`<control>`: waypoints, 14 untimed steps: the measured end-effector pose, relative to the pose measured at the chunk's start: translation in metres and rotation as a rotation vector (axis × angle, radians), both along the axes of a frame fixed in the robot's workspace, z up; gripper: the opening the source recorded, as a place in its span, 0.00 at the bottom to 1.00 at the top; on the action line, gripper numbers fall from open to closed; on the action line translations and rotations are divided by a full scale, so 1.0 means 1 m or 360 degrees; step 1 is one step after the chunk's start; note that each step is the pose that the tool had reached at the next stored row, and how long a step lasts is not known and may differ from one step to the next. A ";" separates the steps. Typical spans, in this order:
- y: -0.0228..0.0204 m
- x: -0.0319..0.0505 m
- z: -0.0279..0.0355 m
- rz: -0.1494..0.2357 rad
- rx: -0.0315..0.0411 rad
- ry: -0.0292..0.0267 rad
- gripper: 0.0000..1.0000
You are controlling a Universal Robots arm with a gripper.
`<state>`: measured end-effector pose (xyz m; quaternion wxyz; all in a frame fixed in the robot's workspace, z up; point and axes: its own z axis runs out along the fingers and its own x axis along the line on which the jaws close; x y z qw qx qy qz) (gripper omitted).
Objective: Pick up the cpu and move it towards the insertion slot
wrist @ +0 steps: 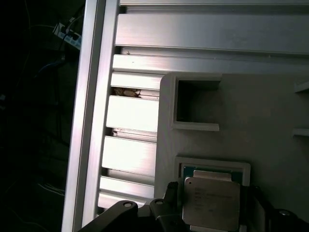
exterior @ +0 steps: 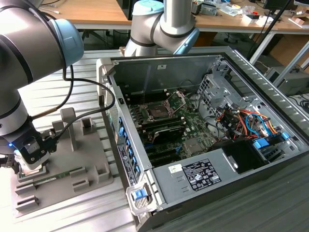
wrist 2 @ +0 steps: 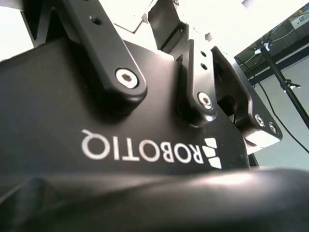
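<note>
First wrist view is showing the tool (wrist: 212,220) over the cpu (wrist: 212,200), grip I cannot tell; the tool is pointing straight down at it in the tray (wrist: 270,121), eight o'clock from the insertion slot (exterior: 158,110).

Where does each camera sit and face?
Exterior view: off the arm, looking down on computer case and grey tray; arm, gripper show.
First wrist view: at the wrist, facing down onto the cpu; gripper shows.
Second wrist view: at the wrist, facing the gripper's body.
Exterior and first wrist views share the grey tray.
</note>
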<state>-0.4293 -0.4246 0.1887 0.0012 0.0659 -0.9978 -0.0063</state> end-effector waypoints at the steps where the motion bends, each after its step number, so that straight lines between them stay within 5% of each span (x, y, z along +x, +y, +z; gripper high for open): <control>1: 0.0000 0.0000 0.0000 0.0000 0.0000 0.00000 0.66; 4: 0.0000 0.0000 0.0000 0.0000 0.0000 0.00005 0.65; 6: 0.0000 0.0000 0.0000 0.0000 0.0000 0.00003 0.55; 14: 0.0000 0.0000 -0.0002 0.0000 0.0000 0.00000 0.55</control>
